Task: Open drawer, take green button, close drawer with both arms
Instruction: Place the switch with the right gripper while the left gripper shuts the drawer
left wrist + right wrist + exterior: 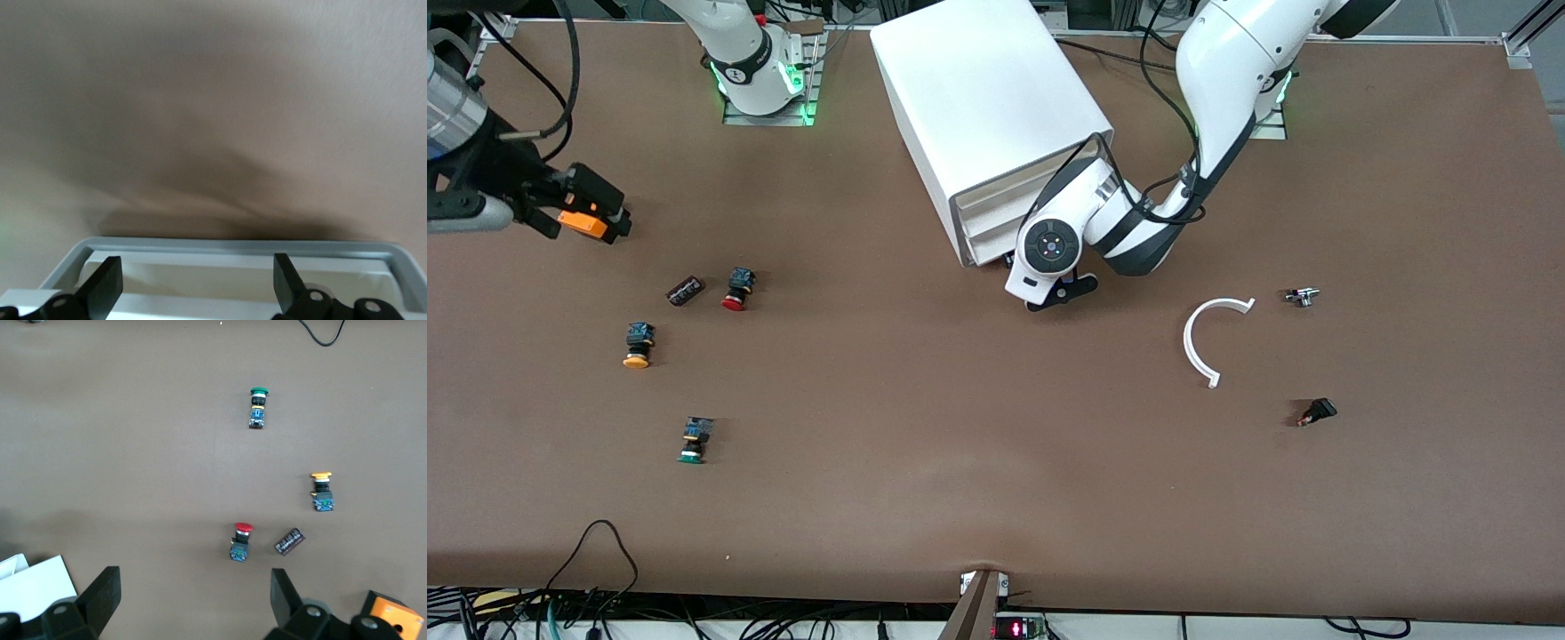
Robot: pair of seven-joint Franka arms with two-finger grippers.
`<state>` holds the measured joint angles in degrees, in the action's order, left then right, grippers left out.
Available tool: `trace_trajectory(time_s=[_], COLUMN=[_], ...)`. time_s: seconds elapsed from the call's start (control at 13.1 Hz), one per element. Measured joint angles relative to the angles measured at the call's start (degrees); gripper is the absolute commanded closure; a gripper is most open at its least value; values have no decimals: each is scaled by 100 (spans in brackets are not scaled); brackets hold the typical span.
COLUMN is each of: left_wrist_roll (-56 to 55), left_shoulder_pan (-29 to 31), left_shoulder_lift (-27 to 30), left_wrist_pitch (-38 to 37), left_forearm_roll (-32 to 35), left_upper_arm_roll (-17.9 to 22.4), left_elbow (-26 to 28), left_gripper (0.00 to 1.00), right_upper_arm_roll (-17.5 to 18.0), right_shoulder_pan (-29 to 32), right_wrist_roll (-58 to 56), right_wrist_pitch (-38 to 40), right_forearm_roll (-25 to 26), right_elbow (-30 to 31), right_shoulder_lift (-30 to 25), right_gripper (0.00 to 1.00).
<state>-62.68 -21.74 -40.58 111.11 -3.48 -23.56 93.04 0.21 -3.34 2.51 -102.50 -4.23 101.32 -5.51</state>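
Left gripper point(197, 287), fingers apart, at the drawer point(233, 248)'s smooth grey-rimmed lip, seen from its wrist and from the front; right gripper point(193, 600), fingers apart, above the matte brown surface point(960, 444); green-capped button point(693, 440) lies there.

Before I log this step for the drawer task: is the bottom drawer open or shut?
Shut or nearly: the bottom drawer sits flush with the cabinet front; the left gripper is at it.
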Motion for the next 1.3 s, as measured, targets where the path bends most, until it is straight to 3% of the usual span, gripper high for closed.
trace_trajectory(time_s=[0.3, 0.84, 1.07, 1.3], left_wrist_roll=[0, 6, 40, 800], left_shoulder_pan=[-5, 87, 295, 499], left_shoulder_lift=[-57, -5, 285, 536], left_wrist_pitch=[-61, -114, -514, -1270], left_forearm_roll=[-230, -63, 756, 999], left_upper_arm_roll=[-97, -103, -92, -69], left_elbow=[5, -116, -556, -1307], left_gripper=[1, 1, 0, 0], right_upper_arm_roll=[110, 110, 112, 110], right_shoulder_pan=[-2, -2, -6, -7], right_wrist_roll=[-61, -173, -337, -754], right_wrist_pitch=[47, 50, 52, 61], right_forearm_roll=[77, 79, 81, 81], right_elbow=[-4, -4, -4, -2], right_shoulder_lift=[-42, -42, -35, -11], right_gripper=[1, 1, 1, 1])
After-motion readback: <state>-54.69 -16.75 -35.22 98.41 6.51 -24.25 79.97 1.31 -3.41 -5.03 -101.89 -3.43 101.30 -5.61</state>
